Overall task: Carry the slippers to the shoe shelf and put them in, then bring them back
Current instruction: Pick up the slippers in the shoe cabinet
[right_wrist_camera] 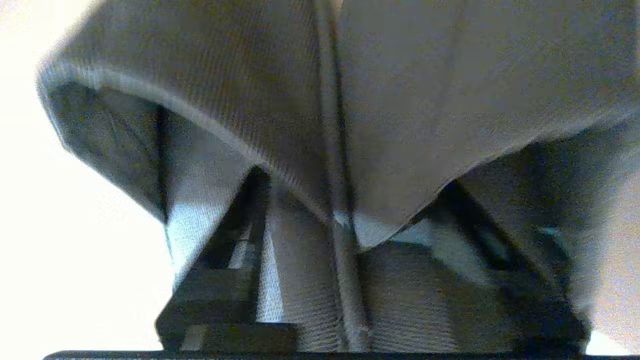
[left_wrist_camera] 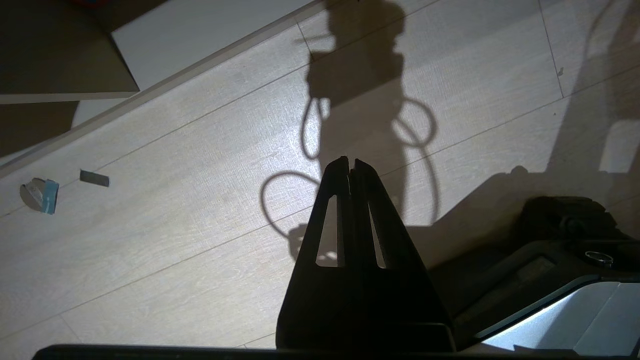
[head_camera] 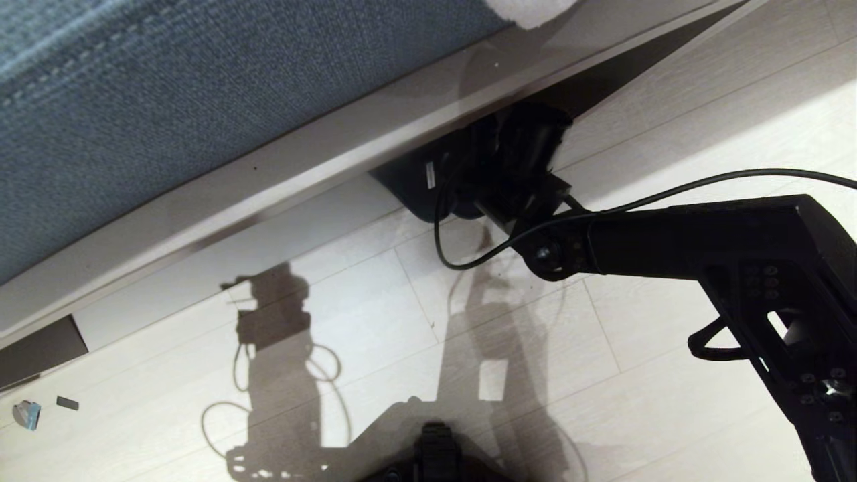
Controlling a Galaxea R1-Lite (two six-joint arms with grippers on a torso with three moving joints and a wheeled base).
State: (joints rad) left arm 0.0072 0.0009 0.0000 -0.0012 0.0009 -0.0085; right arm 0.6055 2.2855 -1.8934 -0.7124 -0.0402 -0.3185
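Note:
The slippers (head_camera: 415, 184) lie side by side on the floor, dark in the shadow at the mouth of the shoe shelf (head_camera: 629, 73), a low dark opening under the taupe bench edge. My right arm reaches in from the right, and my right gripper (head_camera: 522, 140) is down on them. In the right wrist view one finger sits inside each slipper's opening. The two inner walls of the grey slippers (right_wrist_camera: 320, 110) are pressed together between them, so my right gripper (right_wrist_camera: 350, 200) is shut on both. My left gripper (left_wrist_camera: 350, 162) hangs shut and empty over bare floor.
A blue cushion (head_camera: 167, 100) tops the bench. The arm's black cable (head_camera: 669, 194) loops over the pale plank floor (head_camera: 375, 314). A small blue-grey scrap (head_camera: 27, 414) and a dark chip (head_camera: 67, 403) lie at the near left. A second dark opening (head_camera: 40, 348) is at far left.

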